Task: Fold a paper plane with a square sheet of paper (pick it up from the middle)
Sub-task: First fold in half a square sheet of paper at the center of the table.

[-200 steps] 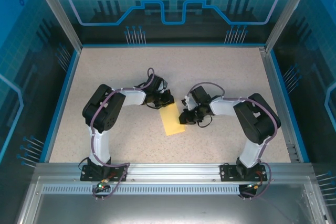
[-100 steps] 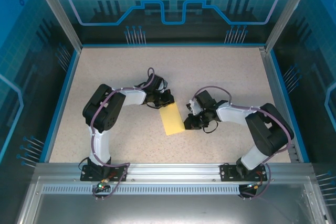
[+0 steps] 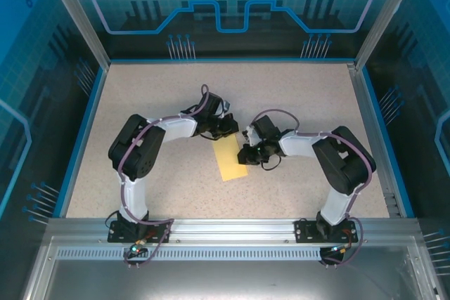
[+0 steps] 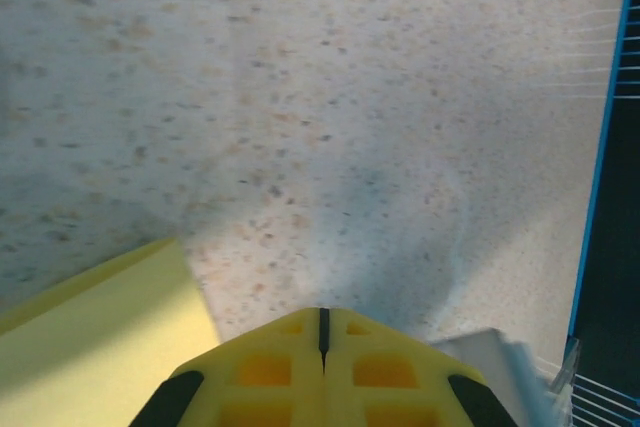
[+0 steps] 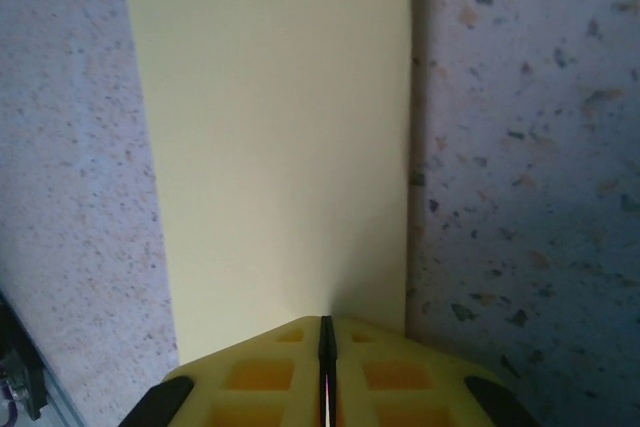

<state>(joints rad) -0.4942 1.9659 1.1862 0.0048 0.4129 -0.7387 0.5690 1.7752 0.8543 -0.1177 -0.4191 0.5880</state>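
The yellow sheet of paper (image 3: 230, 159) lies flat mid-table as a narrow folded oblong, its long side running away from me. My left gripper (image 3: 232, 131) is shut just past the sheet's far end, over bare table. In the left wrist view its tips (image 4: 323, 313) are closed with the paper (image 4: 100, 337) off to the lower left. My right gripper (image 3: 243, 155) is shut at the sheet's right long edge. In the right wrist view its closed tips (image 5: 325, 321) sit over the near edge of the paper (image 5: 270, 137), with nothing seen between them.
The speckled tabletop (image 3: 155, 96) is ringed by a blue rim (image 3: 88, 124) and glass walls. A blue wall edge (image 4: 603, 197) stands to the right of the left gripper, and a white arm part (image 4: 490, 357) lies close by.
The right gripper swung out towards the near right, then came back left onto the paper's right edge. The left gripper shifted slightly farther and to the right. The paper stayed put.
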